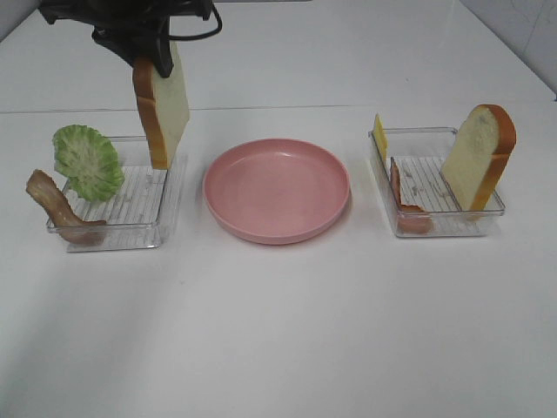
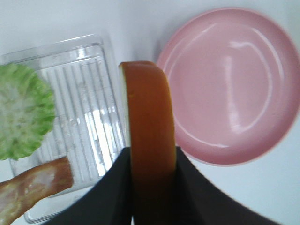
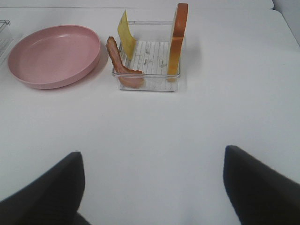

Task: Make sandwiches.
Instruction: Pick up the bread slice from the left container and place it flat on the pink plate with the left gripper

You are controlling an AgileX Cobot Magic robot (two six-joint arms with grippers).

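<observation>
L arm cut off by top edge of ext. view. The left gripper (image 1: pixel 158 54) is partly seen, jaws clamped on top crust of bread slice (image 1: pixel 163 109). Slice hangs upright over plate-side edge of left tray (image 1: pixel 165 198); contact w/ tray not determinable. White face, orange-brown crust. Same tray: lettuce (image 1: pixel 87 161), bacon strip (image 1: pixel 57 205). The right gripper (image 3: pixel 152 187) shows in wrist cam only, fingers cropped, jaws wide apart, nothing between. In right tray (image 1: pixel 452 228): second bread slice (image 1: pixel 477 157), cheese (image 1: pixel 379 135), second bacon strip (image 1: pixel 405 205). The pink plate (image 1: pixel 277 189) is between trays.

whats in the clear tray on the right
The right tray holds a leaning bread slice, a bacon strip and a yellow cheese square. The floor between them is mostly bare.
</observation>
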